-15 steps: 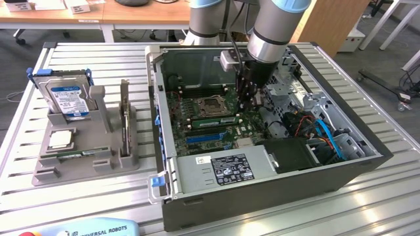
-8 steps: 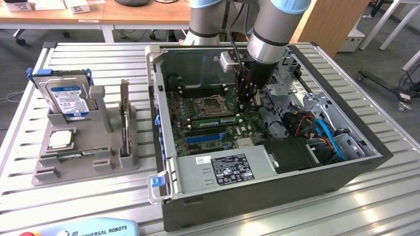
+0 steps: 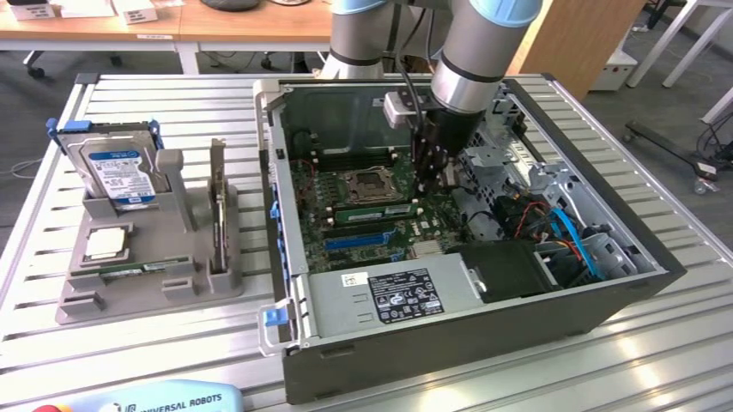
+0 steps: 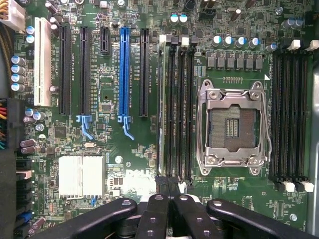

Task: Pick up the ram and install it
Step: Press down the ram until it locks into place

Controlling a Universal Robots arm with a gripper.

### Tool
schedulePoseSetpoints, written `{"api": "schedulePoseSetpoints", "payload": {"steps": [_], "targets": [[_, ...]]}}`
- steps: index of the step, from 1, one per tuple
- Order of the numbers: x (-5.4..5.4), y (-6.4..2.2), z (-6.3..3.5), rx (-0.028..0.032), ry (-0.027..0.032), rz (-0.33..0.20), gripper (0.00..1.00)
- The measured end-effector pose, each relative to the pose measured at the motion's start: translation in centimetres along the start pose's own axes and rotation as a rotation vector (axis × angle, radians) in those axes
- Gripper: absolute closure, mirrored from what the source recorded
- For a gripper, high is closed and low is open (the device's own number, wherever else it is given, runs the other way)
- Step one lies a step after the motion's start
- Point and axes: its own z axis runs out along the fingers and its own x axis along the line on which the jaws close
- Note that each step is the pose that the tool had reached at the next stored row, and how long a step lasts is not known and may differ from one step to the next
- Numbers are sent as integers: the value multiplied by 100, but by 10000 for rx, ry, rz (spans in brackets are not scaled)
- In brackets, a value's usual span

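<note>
Now the gripper (image 4: 168,191) hangs inside the open computer case (image 3: 343,339), fingers pressed together directly over the ram (image 4: 160,104), which stands edge-up in a memory slot beside the empty processor socket (image 4: 233,128); likely pushing it home rather than grasping.

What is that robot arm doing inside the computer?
The robot's gripper is down inside the open computer case, shut, right over the memory slots beside the empty processor socket. A green ram stick stands in the outermost slot. A hard drive waits in the grey holder outside.
</note>
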Motion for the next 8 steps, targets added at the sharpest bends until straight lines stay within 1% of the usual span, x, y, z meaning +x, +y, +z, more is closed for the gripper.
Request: {"api": "schedulePoseSetpoints", "payload": {"steps": [4,8], "targets": [[10,0,0,1,-2,0,90],[11,-1,27,0,0,-1,90]]}}
